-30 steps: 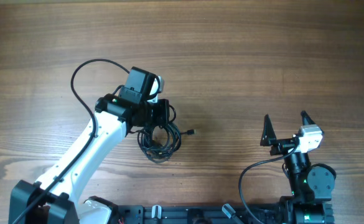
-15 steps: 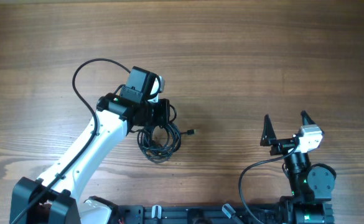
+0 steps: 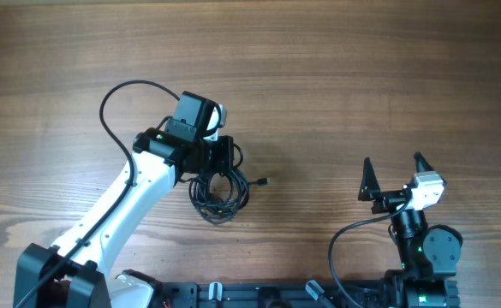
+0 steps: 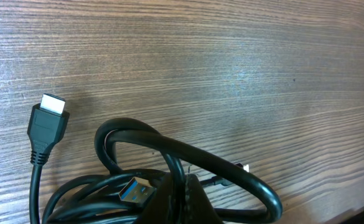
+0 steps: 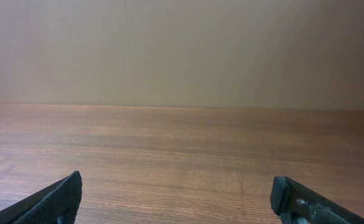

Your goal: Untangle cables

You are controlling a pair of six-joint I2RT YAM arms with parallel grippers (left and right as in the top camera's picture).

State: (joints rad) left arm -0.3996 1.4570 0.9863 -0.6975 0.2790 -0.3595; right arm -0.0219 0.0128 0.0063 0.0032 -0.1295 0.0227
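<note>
A tangled bundle of thin black cables (image 3: 219, 193) hangs from my left gripper above the wooden table left of centre, with one small plug end (image 3: 263, 181) sticking out to the right. My left gripper (image 3: 224, 158) sits at the bundle's top edge. In the left wrist view its fingers (image 4: 183, 198) are shut on a loop of black cable (image 4: 188, 152). A blue-tongued USB plug (image 4: 135, 190) lies beside them and a silver-tipped plug (image 4: 48, 121) lies to the left. My right gripper (image 3: 396, 171) is open and empty at the lower right, far from the cables; its fingertips (image 5: 175, 196) frame bare table.
The thicker black cable (image 3: 113, 103) wired to my left arm arcs over the table at upper left. Another arm cable (image 3: 344, 244) loops beside the right arm's base at the front edge.
</note>
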